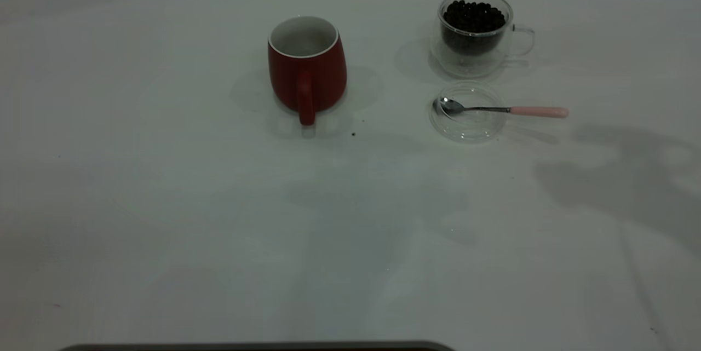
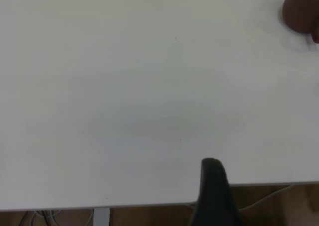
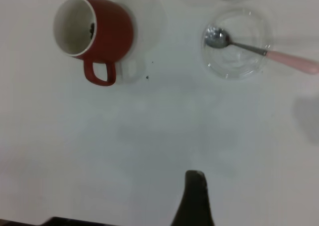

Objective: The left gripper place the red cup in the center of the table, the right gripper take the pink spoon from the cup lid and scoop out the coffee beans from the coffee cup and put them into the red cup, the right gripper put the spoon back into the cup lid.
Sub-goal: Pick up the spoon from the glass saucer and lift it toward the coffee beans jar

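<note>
Nearest the exterior camera: a dark strip (image 1: 257, 346) along the bottom edge, cut off, not identifiable. Beyond it, bare white table (image 1: 164, 219).

Red cup (image 1: 306, 66) stands upright near the table's middle, handle toward the camera. Right wrist view shows a few dark bits inside it, likely beans, count unclear. Glass coffee cup (image 1: 475, 30) sits to its right, well apart, still heaped with coffee beans (image 1: 473, 16). Just in front of that, the clear cup lid (image 1: 466, 113) lies flat with the pink spoon (image 1: 501, 109) across it: bowl inside the lid, pink handle sticking out over the rim to the right. A stray dark speck (image 1: 353, 133) lies on the table near the red cup's base.

Judgement on progress: cup placed, spoon resting in lid, beans seemingly in the red cup. Task reads as unfinished; the right gripper has still to take the spoon and scoop beans.

Neither arm appears in the exterior view. Left gripper (image 2: 214, 191): only one dark finger shows, over the table's near edge, far from the red cup; open or closed, cannot tell. Right gripper (image 3: 193, 198): same, a single dark finger above bare table, holding nothing visible; state cannot tell.
</note>
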Motion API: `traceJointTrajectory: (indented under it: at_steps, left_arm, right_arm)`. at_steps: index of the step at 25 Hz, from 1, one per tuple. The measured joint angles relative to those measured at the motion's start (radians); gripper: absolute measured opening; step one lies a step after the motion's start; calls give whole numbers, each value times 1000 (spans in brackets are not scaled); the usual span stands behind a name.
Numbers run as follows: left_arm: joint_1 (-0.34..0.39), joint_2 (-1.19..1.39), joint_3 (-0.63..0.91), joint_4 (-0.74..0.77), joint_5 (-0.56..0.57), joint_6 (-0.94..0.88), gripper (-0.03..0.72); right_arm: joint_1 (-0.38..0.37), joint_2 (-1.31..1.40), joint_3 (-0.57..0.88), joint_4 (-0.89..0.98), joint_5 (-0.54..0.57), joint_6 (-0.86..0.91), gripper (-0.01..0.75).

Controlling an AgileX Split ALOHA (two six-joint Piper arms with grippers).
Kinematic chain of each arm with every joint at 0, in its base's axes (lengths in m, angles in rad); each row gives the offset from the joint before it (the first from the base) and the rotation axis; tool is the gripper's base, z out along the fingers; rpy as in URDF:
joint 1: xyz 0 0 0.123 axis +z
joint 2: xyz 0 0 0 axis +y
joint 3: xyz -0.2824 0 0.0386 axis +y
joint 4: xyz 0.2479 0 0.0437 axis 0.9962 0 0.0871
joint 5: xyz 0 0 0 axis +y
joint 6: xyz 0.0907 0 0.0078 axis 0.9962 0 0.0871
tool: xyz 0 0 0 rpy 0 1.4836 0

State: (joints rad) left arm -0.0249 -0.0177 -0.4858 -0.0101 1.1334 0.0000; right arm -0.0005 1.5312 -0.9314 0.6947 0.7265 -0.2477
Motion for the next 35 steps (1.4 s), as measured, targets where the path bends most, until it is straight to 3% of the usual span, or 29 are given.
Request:
traceJointTrajectory:
  at_steps: [10, 15, 31, 35]
  left_arm:
    - [0, 0, 0, 0, 0, 0, 586]
    - [0, 0, 0, 0, 0, 0, 586]
    - [0, 0, 0, 0, 0, 5, 586]
    - [0, 0, 0, 0, 0, 8, 586]
  right_arm:
    - [-93, 304, 0, 342, -11, -299, 697]
    - [-95, 404, -2, 447, -44, -367, 697]
    - [-102, 783, 4, 1046, -49, -870, 695]
    - [-111, 814, 13, 1094, -41, -919, 695]
